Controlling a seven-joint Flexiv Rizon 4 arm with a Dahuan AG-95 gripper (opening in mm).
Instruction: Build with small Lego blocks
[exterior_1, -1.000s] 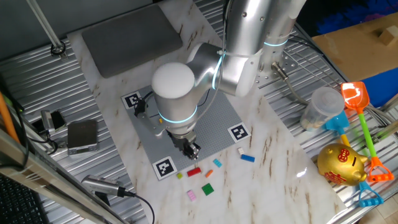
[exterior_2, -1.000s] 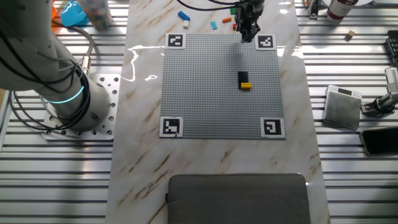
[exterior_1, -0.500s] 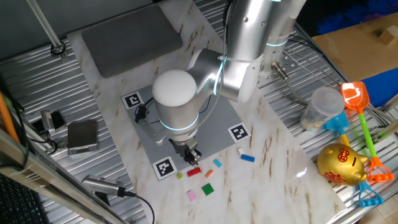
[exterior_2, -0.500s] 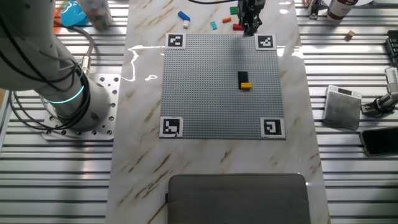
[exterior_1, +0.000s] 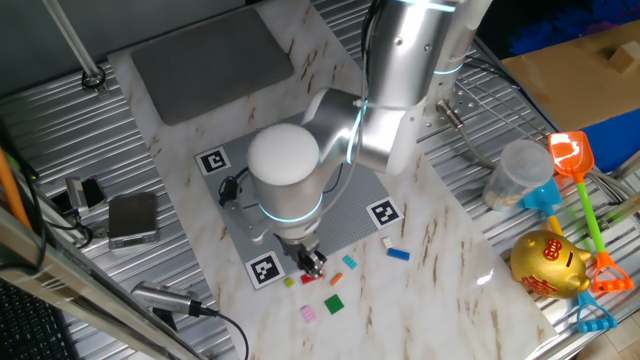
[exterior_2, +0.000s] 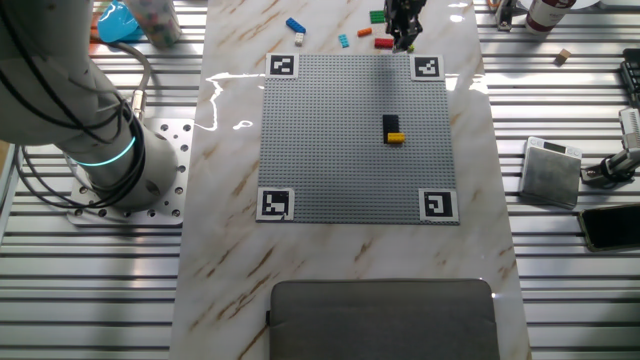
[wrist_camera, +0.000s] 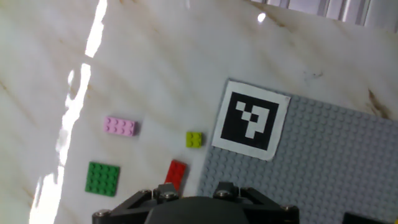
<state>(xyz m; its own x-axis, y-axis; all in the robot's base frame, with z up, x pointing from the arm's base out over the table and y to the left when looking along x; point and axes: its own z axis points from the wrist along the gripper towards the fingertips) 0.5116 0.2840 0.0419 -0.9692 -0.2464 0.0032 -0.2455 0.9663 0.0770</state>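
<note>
Gripper (exterior_1: 314, 264) positioned low over the marble table (exterior_1: 440, 250), just past the grey plate's (exterior_2: 350, 140) edge and near one corner marker (wrist_camera: 251, 119). Finger state — partly open, holding nothing.

Loose bricks on the table beside the plate, as seen in the hand view:
- red brick (wrist_camera: 176, 173) — closest to the gripper, just beside the plate edge, partly cut off by the gripper body
- yellow-green brick (wrist_camera: 194, 139) — small, just beside the marker
- pink brick (wrist_camera: 121, 127) — farther out, lying flat
- green brick (wrist_camera: 103, 178) — square, below the pink one

Further out in one fixed view: orange brick (exterior_1: 337, 277), blue brick (exterior_1: 399, 254) and white brick (exterior_1: 387, 242), the last two right next to each other.

On the plate (the other fixed view): 1 black brick (exterior_2: 393, 123) with a yellow brick (exterior_2: 395, 138) touching it, seated in the plate's right half, well apart from the gripper.

4 markers at the plate corners. Grey pad (exterior_2: 385, 318) at the table end opposite the loose bricks.
</note>
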